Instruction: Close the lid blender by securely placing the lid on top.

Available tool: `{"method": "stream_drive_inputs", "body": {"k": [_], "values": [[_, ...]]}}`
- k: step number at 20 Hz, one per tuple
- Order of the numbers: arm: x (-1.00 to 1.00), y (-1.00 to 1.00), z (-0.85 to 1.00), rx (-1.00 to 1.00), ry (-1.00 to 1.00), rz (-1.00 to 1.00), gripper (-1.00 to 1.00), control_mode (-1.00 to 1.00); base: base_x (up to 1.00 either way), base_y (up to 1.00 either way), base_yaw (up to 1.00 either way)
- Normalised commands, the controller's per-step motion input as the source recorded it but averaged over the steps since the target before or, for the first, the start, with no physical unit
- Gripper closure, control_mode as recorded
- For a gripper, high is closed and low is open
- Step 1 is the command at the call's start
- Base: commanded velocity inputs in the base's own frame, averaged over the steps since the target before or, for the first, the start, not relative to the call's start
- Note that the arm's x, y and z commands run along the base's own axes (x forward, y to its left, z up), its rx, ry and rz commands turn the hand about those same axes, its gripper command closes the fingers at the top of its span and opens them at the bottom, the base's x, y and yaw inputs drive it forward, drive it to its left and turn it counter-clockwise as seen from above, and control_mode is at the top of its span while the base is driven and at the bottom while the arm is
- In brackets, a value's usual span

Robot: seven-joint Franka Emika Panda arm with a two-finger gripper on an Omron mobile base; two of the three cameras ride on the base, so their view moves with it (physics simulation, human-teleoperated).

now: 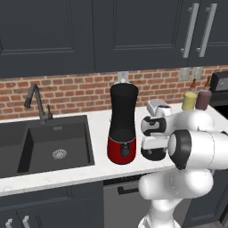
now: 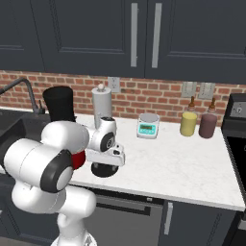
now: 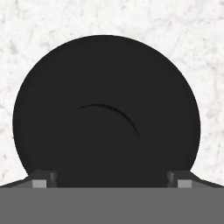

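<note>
here pincer (image 3: 112,181) straddles lid (image 3: 105,109)

Dark cabinets (image 1: 49,31) above a red brick wall (image 1: 67,91), white counter (image 2: 182,163).

lid (image 3: 105,109), blender (image 1: 122,127) on counter (image 2: 182,163)

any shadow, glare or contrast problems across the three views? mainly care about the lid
Hand view: lid is a near-uniform black disc on the pale counter, its knob only a faint curved edge; fingertips barely peek in at the bottom. Left base view: flat even light, blender jar shows no glare. Right base view: lid half hidden under the gripper.
</note>
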Motion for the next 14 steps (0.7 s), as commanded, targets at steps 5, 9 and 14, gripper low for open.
{"method": "stream_drive_inputs", "body": {"k": [5, 9, 14], "values": [[0.1, 0.03, -0.16, 0.0, 0.0, 0.0, -1.0, -1.0, 0.0, 0.0, 0.0], [0.14, 0.02, -0.12, 0.0, 0.0, 0.0, -1.0, -1.0, 0.0, 0.0, 0.0], [0.19, 0.0, -0.07, 0.0, 0.0, 0.0, -1.0, -1.0, 0.0, 0.0, 0.0]]}}
